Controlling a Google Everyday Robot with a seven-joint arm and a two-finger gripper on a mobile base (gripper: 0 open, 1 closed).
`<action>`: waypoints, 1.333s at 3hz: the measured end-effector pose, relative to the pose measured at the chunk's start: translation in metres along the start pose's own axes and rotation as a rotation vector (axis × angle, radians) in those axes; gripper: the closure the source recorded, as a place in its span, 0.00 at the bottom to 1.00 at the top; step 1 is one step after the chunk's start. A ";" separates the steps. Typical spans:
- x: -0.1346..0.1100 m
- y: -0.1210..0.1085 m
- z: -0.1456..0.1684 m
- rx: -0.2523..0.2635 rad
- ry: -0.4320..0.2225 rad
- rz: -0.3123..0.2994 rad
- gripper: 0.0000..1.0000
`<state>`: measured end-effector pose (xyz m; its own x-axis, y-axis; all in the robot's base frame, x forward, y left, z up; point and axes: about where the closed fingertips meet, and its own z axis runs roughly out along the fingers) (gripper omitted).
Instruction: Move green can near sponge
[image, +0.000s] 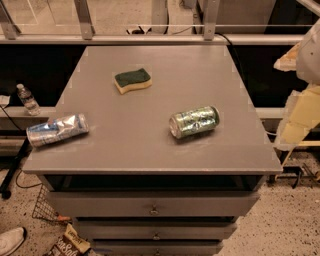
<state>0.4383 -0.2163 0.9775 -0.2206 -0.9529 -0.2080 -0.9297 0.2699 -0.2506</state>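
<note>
The green can lies on its side on the grey tabletop, right of the middle, with its silver end facing left. The sponge, dark green on top with a pale yellow body, lies flat farther back and to the left, well apart from the can. My gripper shows only as pale, blurred arm parts at the right edge of the camera view, off the table's right side and away from both objects. It holds nothing that I can see.
A dented silver-and-blue can lies on its side at the table's front left edge. The table is a drawer cabinet. A water bottle stands on a ledge to the left. A rail runs behind the table.
</note>
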 end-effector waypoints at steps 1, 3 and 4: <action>0.000 0.000 0.000 0.000 0.000 0.000 0.00; -0.043 -0.017 0.033 -0.042 -0.174 -0.153 0.00; -0.087 -0.026 0.077 -0.107 -0.254 -0.290 0.00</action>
<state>0.5041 -0.1301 0.9290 0.1228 -0.9194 -0.3738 -0.9711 -0.0337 -0.2362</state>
